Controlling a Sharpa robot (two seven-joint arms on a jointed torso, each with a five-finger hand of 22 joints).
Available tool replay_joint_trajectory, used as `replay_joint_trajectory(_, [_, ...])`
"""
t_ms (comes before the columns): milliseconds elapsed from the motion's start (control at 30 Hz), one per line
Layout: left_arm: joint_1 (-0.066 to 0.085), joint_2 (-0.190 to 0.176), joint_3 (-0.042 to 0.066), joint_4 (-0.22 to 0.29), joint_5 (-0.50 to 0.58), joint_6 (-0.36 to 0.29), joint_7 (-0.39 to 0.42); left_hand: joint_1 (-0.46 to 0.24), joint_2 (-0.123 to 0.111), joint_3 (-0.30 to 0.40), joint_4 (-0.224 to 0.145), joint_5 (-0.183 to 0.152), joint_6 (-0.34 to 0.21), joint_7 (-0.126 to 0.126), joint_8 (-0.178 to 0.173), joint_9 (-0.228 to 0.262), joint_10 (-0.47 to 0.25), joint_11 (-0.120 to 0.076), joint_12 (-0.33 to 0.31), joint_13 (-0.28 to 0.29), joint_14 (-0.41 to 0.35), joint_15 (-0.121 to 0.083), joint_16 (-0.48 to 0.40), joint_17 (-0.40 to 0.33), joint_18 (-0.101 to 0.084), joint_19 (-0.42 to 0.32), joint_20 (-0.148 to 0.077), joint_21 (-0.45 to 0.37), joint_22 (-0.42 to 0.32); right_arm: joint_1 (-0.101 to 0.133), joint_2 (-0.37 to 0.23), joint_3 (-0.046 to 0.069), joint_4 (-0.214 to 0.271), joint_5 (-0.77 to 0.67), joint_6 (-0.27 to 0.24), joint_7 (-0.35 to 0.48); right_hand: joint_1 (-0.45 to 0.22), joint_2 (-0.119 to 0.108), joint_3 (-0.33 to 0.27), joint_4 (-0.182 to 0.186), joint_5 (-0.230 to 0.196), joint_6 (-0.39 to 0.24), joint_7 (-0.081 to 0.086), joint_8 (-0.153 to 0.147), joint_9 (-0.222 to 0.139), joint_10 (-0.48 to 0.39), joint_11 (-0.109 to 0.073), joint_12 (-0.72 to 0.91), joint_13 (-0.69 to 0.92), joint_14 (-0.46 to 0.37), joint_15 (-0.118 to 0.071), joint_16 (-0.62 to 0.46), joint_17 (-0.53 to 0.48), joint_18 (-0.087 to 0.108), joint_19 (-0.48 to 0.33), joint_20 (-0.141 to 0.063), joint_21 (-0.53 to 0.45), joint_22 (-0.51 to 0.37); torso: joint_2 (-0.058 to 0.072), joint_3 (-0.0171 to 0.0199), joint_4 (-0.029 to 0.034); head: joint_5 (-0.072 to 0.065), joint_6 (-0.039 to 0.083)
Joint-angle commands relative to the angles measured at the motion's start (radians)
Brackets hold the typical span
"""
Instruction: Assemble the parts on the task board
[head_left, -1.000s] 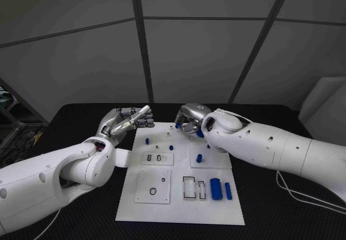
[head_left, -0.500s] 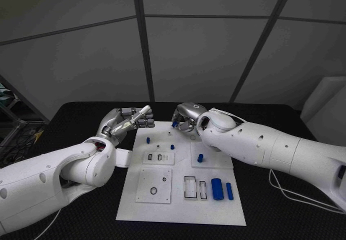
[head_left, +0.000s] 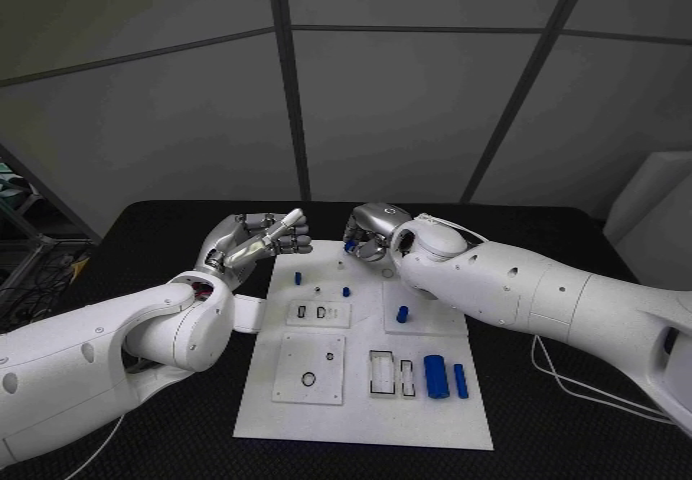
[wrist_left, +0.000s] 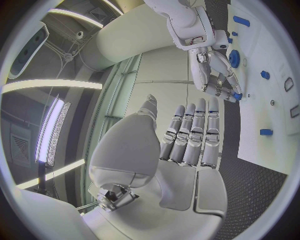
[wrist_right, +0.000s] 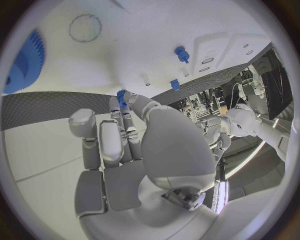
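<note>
Right hand (head_left: 372, 232) fingers (wrist_right: 123, 102) pinch a small blue gear (wrist_right: 121, 95) at the far edge of the task board (head_left: 361, 425). Over the last second the right arm lowered slightly near the board's far edge, so placement looks imminent. Left hand (head_left: 260, 238) has stayed put just off the board's far-left corner, fingers (wrist_left: 190, 131) straight and together, holding nothing. Nearer than the fingers, a clear slot holder (head_left: 379, 374) on the board looks empty; blue cylinders (head_left: 434, 377) lie beside it on the white board.

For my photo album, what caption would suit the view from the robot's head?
Two robot hands meet at the far edge of a white board: the right hand pinches a small blue piece, the left hand hovers empty.
</note>
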Motion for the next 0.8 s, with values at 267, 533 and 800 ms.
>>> replay_joint_trajectory(267, [0.003,0.001,0.001,0.003,-0.007,0.014,0.003,-0.004,0.003,-0.004,0.001,-0.004,0.001,0.007,-0.005,-0.001,-0.003,0.005,-0.007,-0.001,-0.003,0.008,-0.005,0.001,-0.020,0.004,0.001,0.001,-0.001,0.002,0.021,0.000,-0.025,-0.005,0.038,0.000,-0.012,-0.007,0.006,0.004,0.002,-0.004,0.007,-0.004,-0.002,-0.005,0.004,-0.008,-0.002,0.028,-0.004,0.007,-0.001,-0.014,0.004,0.003,0.005,0.001,0.001,-0.0003,-0.0010,0.001,0.001])
replay_joint_trajectory(533, [0.003,0.001,0.001,0.002,-0.007,0.014,0.002,-0.004,0.003,-0.004,0.001,-0.004,0.001,0.007,-0.005,-0.001,-0.003,0.005,-0.007,-0.001,-0.003,0.008,-0.005,0.001,-0.020,0.004,0.001,0.001,-0.001,0.002,0.029,0.000,-0.034,-0.007,0.060,0.002,-0.019,-0.012,0.008,0.008,0.000,-0.012,0.010,-0.008,-0.003,-0.016,0.008,-0.016,-0.003,0.026,-0.001,0.008,-0.004,-0.013,-0.003,0.005,0.004,-0.003,0.002,-0.0004,-0.0026,0.002,0.000])
replay_joint_trajectory(800, [0.003,-0.001,0.001,0.002,-0.007,0.015,0.000,-0.004,0.003,-0.005,0.001,-0.004,0.000,0.008,-0.007,-0.001,-0.005,0.006,-0.008,-0.001,-0.004,0.009,-0.007,0.002,-0.020,0.003,0.001,0.001,-0.002,0.002,0.028,0.000,-0.038,-0.008,0.016,-0.003,-0.043,-0.061,-0.031,0.017,-0.030,-0.231,0.029,-0.016,-0.010,-0.228,0.043,-0.035,-0.005,-0.023,0.029,-0.083,-0.168,0.021,-0.134,0.033,-0.097,-0.186,0.002,-0.0003,-0.0035,0.003,0.001])
